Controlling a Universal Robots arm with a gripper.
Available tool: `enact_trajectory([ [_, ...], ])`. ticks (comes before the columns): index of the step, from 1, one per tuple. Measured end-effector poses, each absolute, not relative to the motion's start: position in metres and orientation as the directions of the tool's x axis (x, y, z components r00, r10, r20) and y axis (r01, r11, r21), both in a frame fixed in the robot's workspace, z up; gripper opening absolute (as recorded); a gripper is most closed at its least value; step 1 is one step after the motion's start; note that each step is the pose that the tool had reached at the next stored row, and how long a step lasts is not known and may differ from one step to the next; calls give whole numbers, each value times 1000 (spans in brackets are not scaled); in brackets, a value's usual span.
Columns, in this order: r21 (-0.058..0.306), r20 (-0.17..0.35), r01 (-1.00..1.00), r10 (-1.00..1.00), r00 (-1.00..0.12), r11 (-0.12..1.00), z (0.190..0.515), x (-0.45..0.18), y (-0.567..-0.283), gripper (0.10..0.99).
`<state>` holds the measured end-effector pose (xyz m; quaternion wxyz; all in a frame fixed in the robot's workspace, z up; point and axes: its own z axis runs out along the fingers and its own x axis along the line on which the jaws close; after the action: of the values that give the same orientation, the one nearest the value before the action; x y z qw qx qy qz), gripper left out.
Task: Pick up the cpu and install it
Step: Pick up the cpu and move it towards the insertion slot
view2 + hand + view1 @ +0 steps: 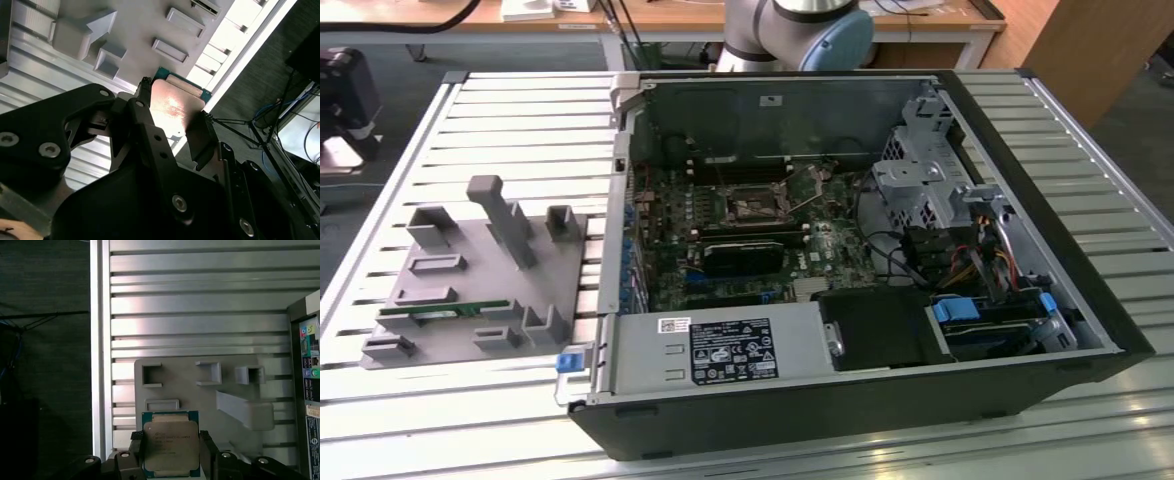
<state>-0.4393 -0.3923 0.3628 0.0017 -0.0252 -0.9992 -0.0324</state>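
Slatted metal table point(520, 120): plenty of bare slats left around grey fixture plate point(478, 268), with edge rail point(100, 340) close by plate in first wrist view. Open pc case point(854, 410) laid just beside plate, on exterior view's right. Socket frame point(758, 208) seen mid-board, uncovered from above. White label point(734, 352) stuck on power supply point(707, 350), print too small to be read. Cpu point(170, 444) pinched by opposite edges between jaws, held above plate: silver lid, green rim, faint print lines, nothing legible.

I count one computer case point(854, 250) on one slatted table point(1067, 150). Beside the case, toward the exterior view's left, sits one grey fixture plate point(470, 288) with one green memory stick point(438, 312). One cpu point(170, 445), one gripper point(170, 454), two fingers point(208, 450).
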Motion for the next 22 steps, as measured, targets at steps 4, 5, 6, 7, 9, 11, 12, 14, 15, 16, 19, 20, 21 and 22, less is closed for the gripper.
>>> enact_trajectory([
  [4,65,5,51,50,-999,997,363,-436,-392,533],
  [5,65,5,50,50,-999,997,364,-436,-392,533],
  [6,65,5,51,50,-999,997,364,-435,-392,533],
  [7,64,5,51,50,-999,997,365,-435,-392,533],
  [9,65,5,50,50,-999,997,366,-435,-392,533],
  [11,65,5,51,50,-999,997,368,-435,-391,533],
  [12,65,5,51,50,-999,997,370,-435,-391,533],
  [14,65,5,51,50,-999,997,372,-435,-390,533],
  [15,65,5,50,50,-999,997,374,-435,-389,533],
  [16,65,5,50,50,-999,997,374,-435,-389,533],
  [19,65,5,50,50,-999,997,375,-433,-388,533],
  [20,65,5,50,50,-999,997,375,-431,-388,533],
  [21,65,5,51,50,-999,997,375,-429,-388,533],
  [22,65,5,50,50,-999,997,375,-427,-388,533],
])
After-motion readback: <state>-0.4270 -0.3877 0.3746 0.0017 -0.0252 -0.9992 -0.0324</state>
